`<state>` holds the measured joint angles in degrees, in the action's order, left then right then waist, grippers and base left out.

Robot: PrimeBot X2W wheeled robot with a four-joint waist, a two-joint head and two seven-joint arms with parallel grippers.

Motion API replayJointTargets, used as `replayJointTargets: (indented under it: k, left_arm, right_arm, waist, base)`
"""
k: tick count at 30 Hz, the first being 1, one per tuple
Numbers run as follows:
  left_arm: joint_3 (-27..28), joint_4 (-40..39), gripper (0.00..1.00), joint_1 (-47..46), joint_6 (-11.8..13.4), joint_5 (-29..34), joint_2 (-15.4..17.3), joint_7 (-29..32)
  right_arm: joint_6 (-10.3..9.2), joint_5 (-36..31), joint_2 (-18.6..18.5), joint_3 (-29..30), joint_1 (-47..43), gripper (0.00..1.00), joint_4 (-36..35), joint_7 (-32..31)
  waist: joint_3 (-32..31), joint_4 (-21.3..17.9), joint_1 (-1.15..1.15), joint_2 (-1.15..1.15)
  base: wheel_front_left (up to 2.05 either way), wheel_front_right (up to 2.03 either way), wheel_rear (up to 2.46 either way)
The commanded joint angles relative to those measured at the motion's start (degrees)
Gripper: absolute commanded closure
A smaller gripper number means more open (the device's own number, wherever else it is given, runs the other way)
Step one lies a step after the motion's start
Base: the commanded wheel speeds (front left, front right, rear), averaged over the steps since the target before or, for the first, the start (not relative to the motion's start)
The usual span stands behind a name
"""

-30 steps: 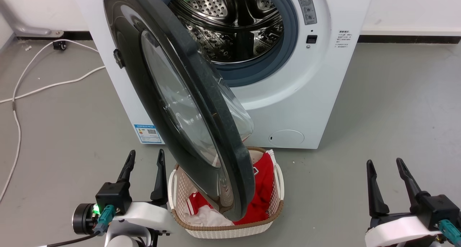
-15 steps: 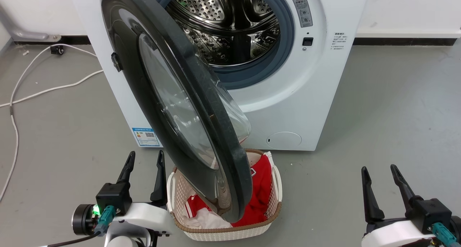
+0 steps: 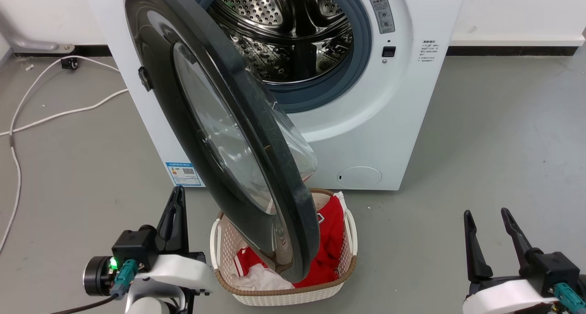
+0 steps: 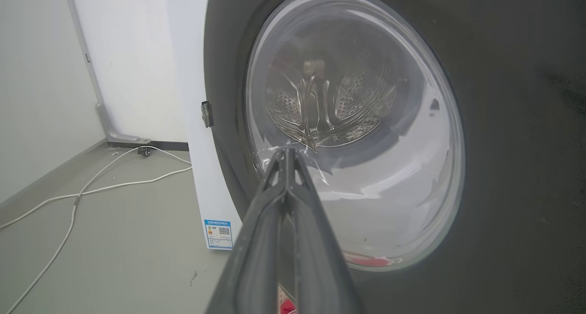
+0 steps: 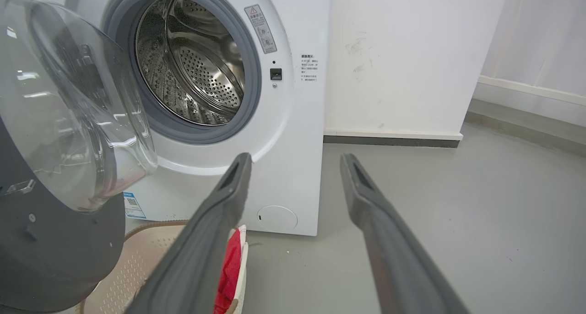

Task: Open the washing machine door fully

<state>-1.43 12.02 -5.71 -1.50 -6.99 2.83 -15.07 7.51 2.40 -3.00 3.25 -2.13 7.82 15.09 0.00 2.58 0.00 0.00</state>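
Observation:
The white washing machine (image 3: 403,103) stands ahead with its steel drum exposed. The washing machine door (image 3: 215,135), glossy black with a bulging glass window, hangs partly open, hinged on the left and swung out over a basket. My left gripper (image 3: 177,195) is low at the left, shut with nothing in it, just left of the door's lower edge. In the left wrist view its closed fingers (image 4: 286,154) point at the door's outer glass (image 4: 357,121). At the lower right, away from the door, my right gripper (image 3: 485,215) is open and empty. In the right wrist view its fingers (image 5: 295,160) face the machine front (image 5: 297,121).
A beige laundry basket (image 3: 284,295) with red and white clothes sits on the floor under the door's lower edge. A white cable (image 3: 46,115) trails across the grey floor at the left. A white wall runs behind the machine.
My left gripper's fingers have come together from open to shut. The camera has moved a little. The door's angle looks the same.

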Motion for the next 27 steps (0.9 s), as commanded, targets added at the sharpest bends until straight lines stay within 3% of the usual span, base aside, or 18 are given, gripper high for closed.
replayJointTargets:
  k: [1, 11, 27]
  left_arm:
    - [0.24, -0.53, 1.00, -0.28, -0.05, -0.17, 0.10, -0.15]
    - [0.82, -9.80, 1.00, -2.02, 0.25, -1.67, 0.09, -0.14]
    - [-7.13, -39.14, 1.00, -5.02, 0.45, 1.03, 0.09, -0.14]
  right_arm:
    - [-0.04, 0.04, 0.23, 0.12, -0.06, 0.00, -0.28, 0.10]
    - [-0.04, 0.47, 0.22, -0.31, -0.35, 0.00, -1.41, 0.10]
    - [-0.04, 0.81, 0.22, -0.10, -1.90, 0.00, -1.10, 0.10]
  waist:
    - [0.00, 0.03, 0.00, 0.00]
    - [-0.34, 0.53, 0.00, 0.00]
    - [-1.43, 1.22, 0.00, 0.00]
  base:
    - [0.00, 0.00, 0.00]
    - [0.00, 0.00, 0.00]
    - [0.00, 0.00, 0.00]
